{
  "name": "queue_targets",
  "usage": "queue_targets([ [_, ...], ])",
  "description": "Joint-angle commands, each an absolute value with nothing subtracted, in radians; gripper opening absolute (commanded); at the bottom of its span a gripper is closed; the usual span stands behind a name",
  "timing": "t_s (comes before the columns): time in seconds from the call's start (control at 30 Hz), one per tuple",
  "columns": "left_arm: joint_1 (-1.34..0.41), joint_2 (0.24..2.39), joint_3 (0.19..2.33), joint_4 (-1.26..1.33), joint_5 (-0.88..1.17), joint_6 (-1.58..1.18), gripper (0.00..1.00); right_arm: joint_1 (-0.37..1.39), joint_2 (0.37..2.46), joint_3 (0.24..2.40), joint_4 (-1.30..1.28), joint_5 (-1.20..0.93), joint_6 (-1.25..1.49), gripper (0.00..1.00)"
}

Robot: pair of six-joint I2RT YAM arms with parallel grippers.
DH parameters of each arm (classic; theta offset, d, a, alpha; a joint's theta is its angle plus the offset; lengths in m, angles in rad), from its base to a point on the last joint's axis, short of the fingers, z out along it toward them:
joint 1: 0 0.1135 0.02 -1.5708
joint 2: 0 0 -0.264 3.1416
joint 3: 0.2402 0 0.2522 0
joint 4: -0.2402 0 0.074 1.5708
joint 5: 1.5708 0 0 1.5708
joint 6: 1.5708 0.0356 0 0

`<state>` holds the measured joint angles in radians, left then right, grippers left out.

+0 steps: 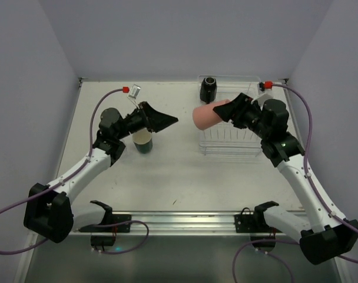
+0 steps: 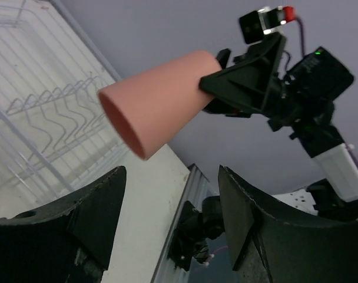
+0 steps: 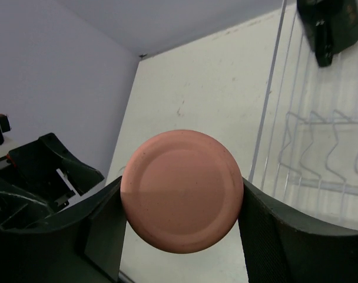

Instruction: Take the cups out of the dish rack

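Note:
My right gripper (image 1: 229, 109) is shut on the base end of the salmon-pink tumbler (image 1: 206, 115). It holds the tumbler on its side in the air, mouth to the left, over the left rim of the clear dish rack (image 1: 249, 138). The tumbler's base fills the right wrist view (image 3: 182, 190). A black cup (image 1: 208, 89) lies in the rack's far left corner. My left gripper (image 1: 167, 121) is open and empty, its tips pointing at the tumbler's mouth (image 2: 158, 103) a short way off. The dark teal cup (image 1: 143, 142) stands on the table below my left wrist.
A tiny clear fitting (image 1: 135, 91) sits on my left arm, by a red cable plug (image 1: 125, 89). Walls close the table on three sides. A metal rail (image 1: 179, 221) with the arm bases runs along the near edge.

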<state>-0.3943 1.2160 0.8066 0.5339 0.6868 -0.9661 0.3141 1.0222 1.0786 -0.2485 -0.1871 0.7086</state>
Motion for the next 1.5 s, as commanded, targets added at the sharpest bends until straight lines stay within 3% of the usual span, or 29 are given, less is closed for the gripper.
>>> queue_targets([
  [0.0, -0.399, 1.215, 0.773, 0.837, 0.798, -1.158, 0.68, 0.313, 0.999, 1.016, -0.052, -0.405, 0.868, 0.0],
  [0.57, -0.405, 1.193, 0.686, 0.857, 0.772, -1.236, 0.72, 0.304, 0.979, 0.755, 0.398, -0.551, 1.107, 0.0],
  [0.73, -0.417, 1.203, 0.701, 0.876, 0.755, -1.246, 0.72, 0.304, 1.043, 0.732, 0.512, -0.617, 1.179, 0.0],
  [0.97, -0.452, 1.223, 0.724, 0.905, 0.724, -1.262, 0.72, 0.33, 1.19, 0.677, 0.863, -0.707, 1.347, 0.0],
  [1.17, -0.471, 1.233, 0.719, 0.936, 0.692, -1.282, 0.7, 0.376, 1.239, 0.661, 0.945, -0.69, 1.345, 0.0],
  [1.3, -0.472, 1.246, 0.712, 0.931, 0.67, -1.296, 0.54, 0.4, 1.235, 0.657, 0.94, -0.667, 1.307, 0.0],
  [1.4, -0.474, 1.256, 0.712, 0.917, 0.663, -1.299, 0.21, 0.405, 1.215, 0.657, 0.911, -0.66, 1.27, 0.01],
  [1.43, -0.474, 1.258, 0.713, 0.908, 0.663, -1.299, 0.03, 0.405, 1.206, 0.657, 0.879, -0.658, 1.26, 0.06],
  [1.47, -0.474, 1.258, 0.719, 0.894, 0.664, -1.283, 0.0, 0.405, 1.195, 0.658, 0.858, -0.654, 1.229, 0.14],
])
